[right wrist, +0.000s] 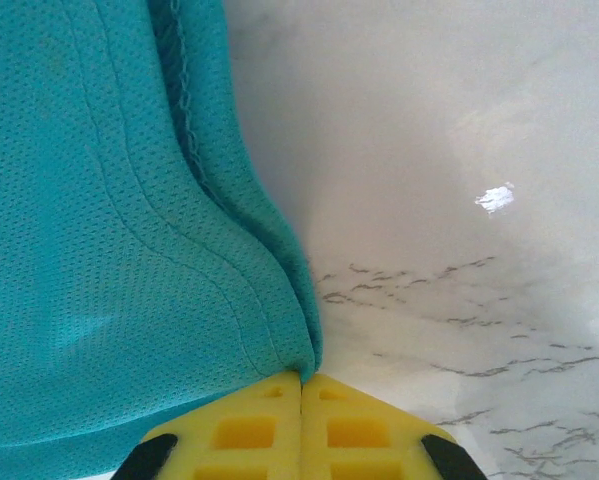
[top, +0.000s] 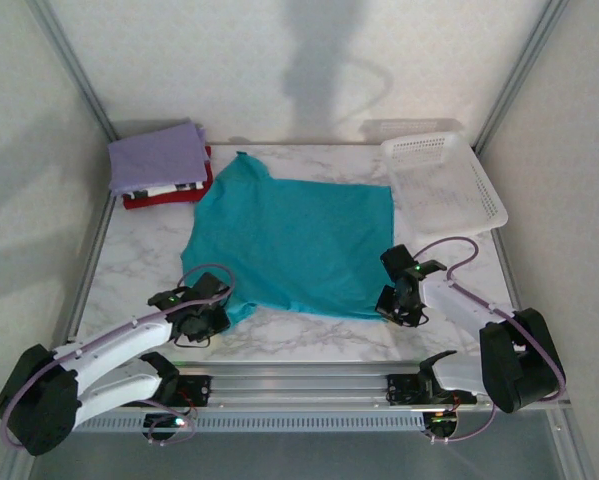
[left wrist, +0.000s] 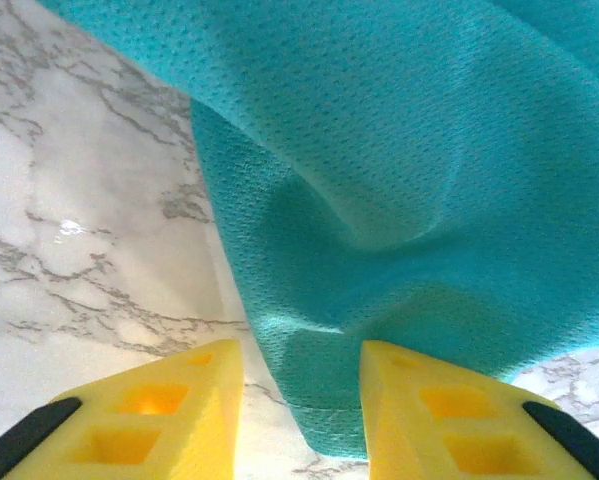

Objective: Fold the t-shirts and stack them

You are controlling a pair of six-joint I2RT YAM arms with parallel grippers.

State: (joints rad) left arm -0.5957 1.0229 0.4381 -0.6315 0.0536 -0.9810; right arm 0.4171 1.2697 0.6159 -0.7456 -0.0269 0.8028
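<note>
Right gripper (right wrist: 301, 380) pinches the near hem corner of the teal t-shirt (top: 294, 240), jaws pressed together; left gripper (left wrist: 301, 355) stands partly open astride the other near corner, gripping nothing; the shirt lies spread on the table (top: 129, 280); light, limp mesh, it should sag, so corners seem the best hold.
</note>
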